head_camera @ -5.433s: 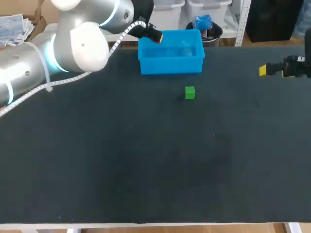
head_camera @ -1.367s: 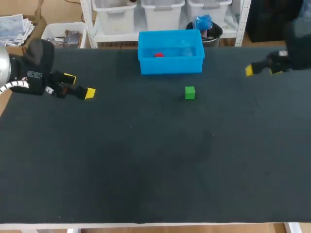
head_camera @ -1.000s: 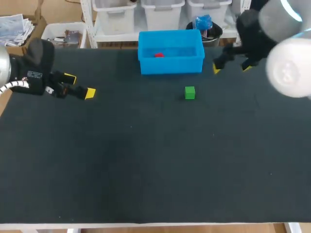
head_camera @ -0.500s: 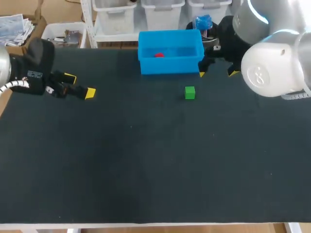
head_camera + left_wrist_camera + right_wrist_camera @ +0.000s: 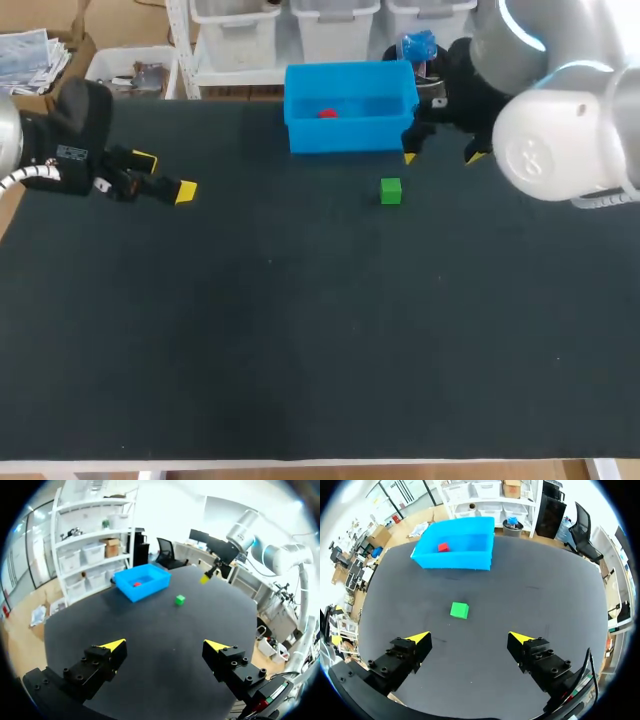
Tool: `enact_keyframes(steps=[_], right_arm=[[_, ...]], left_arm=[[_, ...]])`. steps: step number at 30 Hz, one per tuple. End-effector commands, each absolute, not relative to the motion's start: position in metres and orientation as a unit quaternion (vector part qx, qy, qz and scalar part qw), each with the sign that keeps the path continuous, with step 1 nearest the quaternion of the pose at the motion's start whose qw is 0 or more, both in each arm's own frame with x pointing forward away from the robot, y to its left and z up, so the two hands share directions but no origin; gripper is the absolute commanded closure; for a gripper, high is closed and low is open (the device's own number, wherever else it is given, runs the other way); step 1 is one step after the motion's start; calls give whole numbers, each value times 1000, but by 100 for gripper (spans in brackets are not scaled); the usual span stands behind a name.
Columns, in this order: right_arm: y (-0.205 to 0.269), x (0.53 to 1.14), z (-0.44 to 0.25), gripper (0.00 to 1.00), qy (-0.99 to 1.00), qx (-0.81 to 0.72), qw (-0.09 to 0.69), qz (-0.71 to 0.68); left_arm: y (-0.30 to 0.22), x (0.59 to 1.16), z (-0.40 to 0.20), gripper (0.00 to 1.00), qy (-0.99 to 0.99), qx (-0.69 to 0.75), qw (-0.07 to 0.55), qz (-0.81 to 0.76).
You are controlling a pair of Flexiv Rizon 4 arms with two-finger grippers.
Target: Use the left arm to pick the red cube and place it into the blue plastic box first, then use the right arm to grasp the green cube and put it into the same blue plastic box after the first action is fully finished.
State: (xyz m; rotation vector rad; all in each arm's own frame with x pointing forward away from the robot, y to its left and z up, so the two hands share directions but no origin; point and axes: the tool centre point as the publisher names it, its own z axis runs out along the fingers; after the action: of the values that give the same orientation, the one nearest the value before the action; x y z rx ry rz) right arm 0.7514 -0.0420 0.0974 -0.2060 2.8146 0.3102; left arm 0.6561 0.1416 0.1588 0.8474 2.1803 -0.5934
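While red cube (image 5: pixel 327 113) lay in blue plastic box (image 5: pixel 350 135), green cube (image 5: pixel 391 190) sat ungrasped on table (image 5: pixel 300 350); right gripper (image 5: pixel 442 157) nearby, wide open, empty.

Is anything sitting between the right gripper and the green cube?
No. In the right wrist view, only bare table separates the open right gripper from the green cube ahead of it.

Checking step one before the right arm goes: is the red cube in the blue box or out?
In. The red cube lies inside the blue box, on its floor.
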Motion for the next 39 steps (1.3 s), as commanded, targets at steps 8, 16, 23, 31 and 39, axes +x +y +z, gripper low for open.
enact_keyframes(steps=[8, 16, 23, 31, 39], right_arm=[[-13, 778, 69, 0, 994, -28, 100, 15], [-11, 781, 50, 0, 997, -16, 76, -5], [-3, 787, 44, 0, 998, -10, 70, 4], [3, 790, 32, 0, 998, -9, 66, 11], [7, 794, 14, 0, 998, -25, 51, 23]], left_arm=[[144, 655, 157, 0, 841, 329, 361, -233], [144, 655, 157, 0, 841, 329, 361, -233], [144, 655, 157, 0, 841, 329, 361, -233], [144, 655, 157, 0, 841, 329, 361, -233], [144, 655, 157, 0, 841, 329, 361, -233]])
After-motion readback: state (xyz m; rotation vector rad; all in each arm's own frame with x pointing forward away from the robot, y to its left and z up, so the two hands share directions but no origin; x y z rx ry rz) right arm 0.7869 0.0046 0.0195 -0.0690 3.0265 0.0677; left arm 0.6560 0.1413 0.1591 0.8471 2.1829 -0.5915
